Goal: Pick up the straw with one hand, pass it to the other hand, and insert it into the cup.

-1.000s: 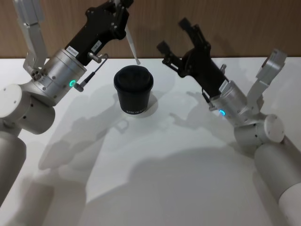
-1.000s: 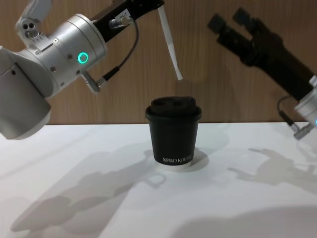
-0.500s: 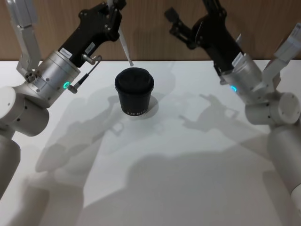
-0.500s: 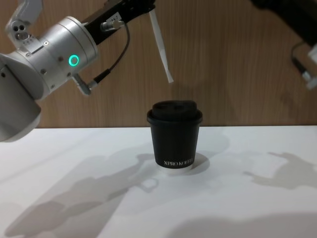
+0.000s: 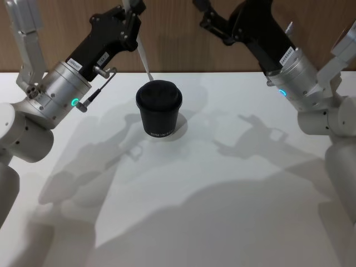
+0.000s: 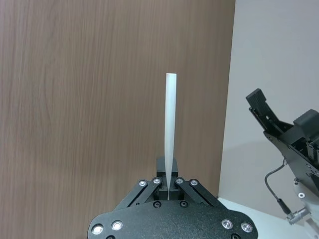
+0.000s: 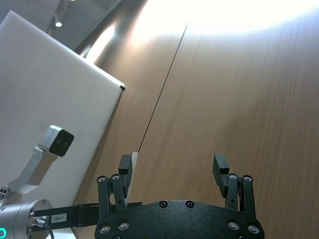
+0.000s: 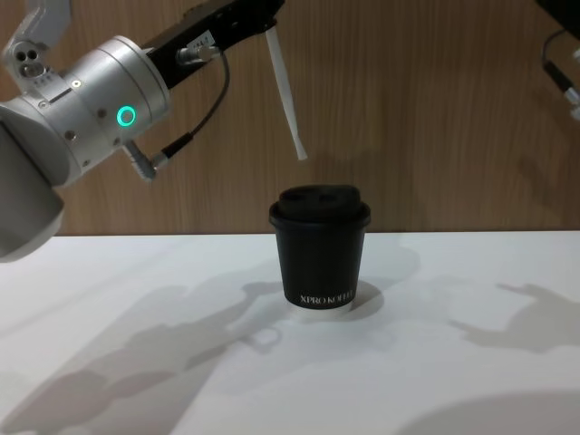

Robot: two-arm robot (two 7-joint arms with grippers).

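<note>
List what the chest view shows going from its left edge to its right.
Left arm's silver wrist with the green-lit ring → the straw hanging from the left claw, its lower tip above the lid → the cup on the white table → a bit of the right arm at the edge.

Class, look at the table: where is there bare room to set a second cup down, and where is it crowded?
The white table is bare in front of the cup, and wide to its left and right. It is crowded only above the cup: the left tool holds the straw there. The right tool is raised, open, clear of the table.
</note>
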